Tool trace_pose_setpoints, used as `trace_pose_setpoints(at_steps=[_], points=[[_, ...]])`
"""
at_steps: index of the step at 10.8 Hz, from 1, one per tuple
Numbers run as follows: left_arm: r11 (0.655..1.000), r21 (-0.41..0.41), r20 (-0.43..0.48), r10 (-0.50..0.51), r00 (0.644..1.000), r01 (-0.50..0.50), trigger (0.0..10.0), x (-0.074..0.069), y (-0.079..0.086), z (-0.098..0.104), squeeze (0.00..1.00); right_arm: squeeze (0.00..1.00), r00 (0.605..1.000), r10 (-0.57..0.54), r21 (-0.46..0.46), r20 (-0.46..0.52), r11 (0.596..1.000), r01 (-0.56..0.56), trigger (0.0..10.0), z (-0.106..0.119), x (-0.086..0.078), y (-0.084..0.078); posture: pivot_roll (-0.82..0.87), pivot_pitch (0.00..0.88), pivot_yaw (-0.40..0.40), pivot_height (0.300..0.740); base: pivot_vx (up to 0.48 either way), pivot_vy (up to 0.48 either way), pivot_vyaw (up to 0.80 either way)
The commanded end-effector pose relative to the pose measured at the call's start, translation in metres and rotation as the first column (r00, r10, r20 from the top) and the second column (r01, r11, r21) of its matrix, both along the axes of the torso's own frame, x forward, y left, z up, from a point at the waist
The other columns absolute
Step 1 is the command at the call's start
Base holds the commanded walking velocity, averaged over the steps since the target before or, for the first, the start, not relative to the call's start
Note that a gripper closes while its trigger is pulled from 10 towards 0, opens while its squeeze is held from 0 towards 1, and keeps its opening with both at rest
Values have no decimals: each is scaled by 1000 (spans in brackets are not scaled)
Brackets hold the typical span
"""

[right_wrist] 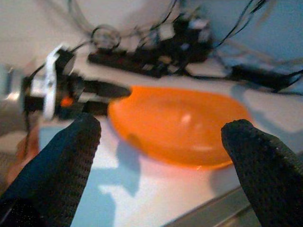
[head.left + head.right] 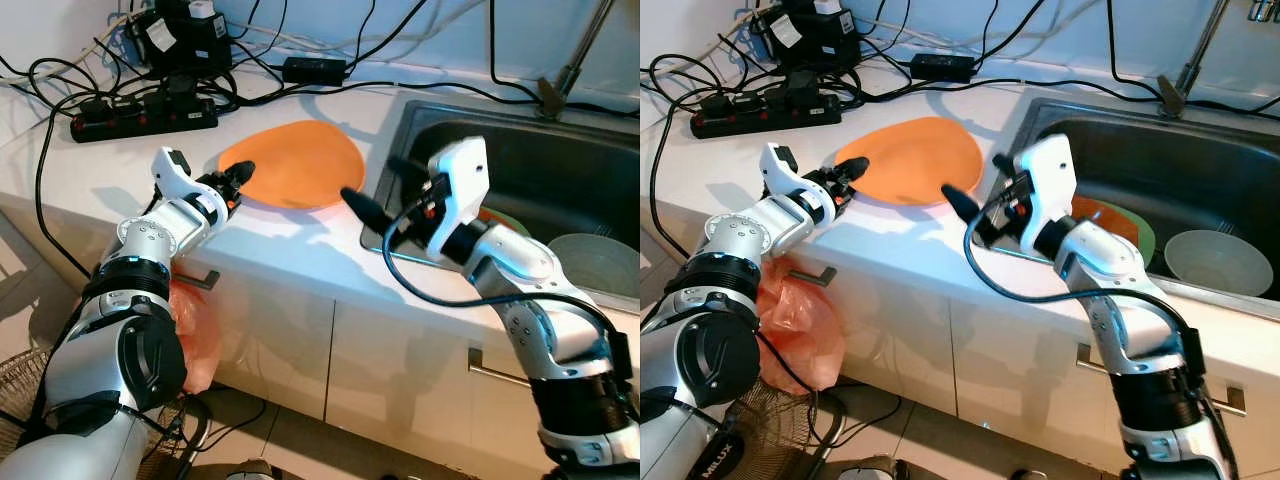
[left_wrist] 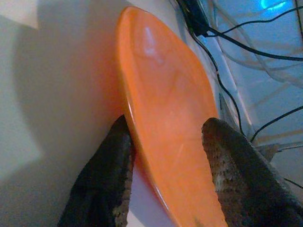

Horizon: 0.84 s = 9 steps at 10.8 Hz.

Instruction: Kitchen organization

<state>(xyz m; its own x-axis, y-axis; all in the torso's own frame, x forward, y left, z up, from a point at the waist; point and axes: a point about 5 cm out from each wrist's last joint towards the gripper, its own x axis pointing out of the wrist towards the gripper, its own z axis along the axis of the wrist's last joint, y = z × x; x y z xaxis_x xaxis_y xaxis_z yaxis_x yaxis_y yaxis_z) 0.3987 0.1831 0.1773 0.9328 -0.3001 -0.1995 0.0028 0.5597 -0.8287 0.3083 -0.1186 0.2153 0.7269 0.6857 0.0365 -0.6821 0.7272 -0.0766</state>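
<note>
Cabinet fronts [image 2: 300, 340] sit nearest, an orange plastic bag [image 2: 195, 335] hanging from a handle. Above them on the white worktop [image 2: 290, 250], the left tool [image 2: 237, 180] has its fingers either side of the rim of the orange plate [image 2: 295, 160], which lies flat beside the sink [image 2: 560, 180]. The right tool [image 2: 372, 190], fingers spread wide, hovers just off the plate's other edge. A green plate [image 2: 1135, 228] and a pale bowl [image 2: 1218, 262] rest in the sink. A power strip [image 2: 145, 115] and cables lie farthest back.
</note>
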Motion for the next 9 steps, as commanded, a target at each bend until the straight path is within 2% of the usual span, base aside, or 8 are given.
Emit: trace_pose_setpoints(at_steps=[1, 2, 3, 9], points=[[1000, -3, -43, -28, 999, 28, 0, -1, -7, -7, 0, 0, 999, 29, -17, -23, 999, -29, 10000, -3, -4, 1, 89, 66, 51, 740, 0, 0, 0], [1000, -9, -38, -22, 999, 22, 0, -1, -6, -6, 0, 0, 998, 27, -79, -64, 996, -32, 10000, -13, -7, -1, 88, 68, 48, 740, 0, 0, 0], [1000, -10, -36, -14, 999, 14, 0, 0, -5, -6, 0, 0, 996, 20, -95, -82, 995, -28, 10000, -17, -7, -3, 89, 68, 48, 740, 0, 0, 0], [1000, -21, -2, 8, 1000, -8, 0, 2, -1, 2, 0, 0, 996, -38, -112, -85, 993, 29, 10000, -19, -2, -9, 94, 56, 45, 740, 0, 0, 0]])
